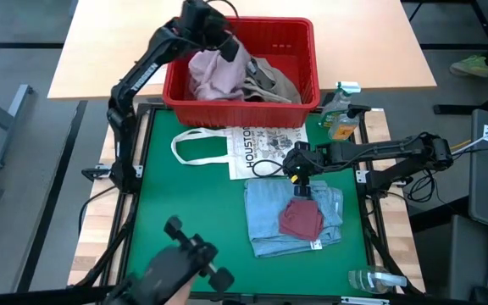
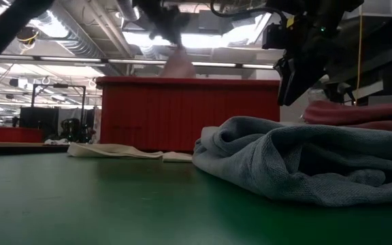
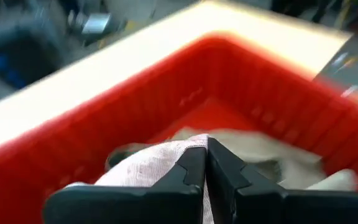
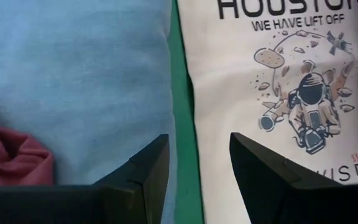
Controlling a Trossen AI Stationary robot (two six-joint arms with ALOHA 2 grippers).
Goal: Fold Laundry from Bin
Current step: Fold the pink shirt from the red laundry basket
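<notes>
Reaching into the red bin (image 1: pixel 242 100) at the far edge of the green surface (image 1: pixel 193 195), the left end effector (image 3: pixel 205 167) has its fingers pressed together on a pale pink garment (image 1: pixel 214 74), pinching a fold of it above the rest of the laundry in the bin. A khaki-grey piece (image 1: pixel 274 82) lies heaped beside the pink one, toward the bin's right end. The bin's long axis runs left to right along the far edge. Just in front of it, a flat white tote bag (image 1: pixel 257 146) lies with its handle loop pointing toward the left edge; its print reads "HOUSTON" and beneath that "WE HAVE LIFT OFF", over a drawing of an astronaut. Nearer the front edge and right of centre, a light blue garment (image 1: pixel 271 216) lies folded, its long axis running from left to right, with a small maroon piece (image 1: pixel 302 220) resting on top of it. The right end effector (image 4: pixel 197 163) hovers over the far edge of the blue garment, next to the tote bag, with its fingers spread and holding nothing.
</notes>
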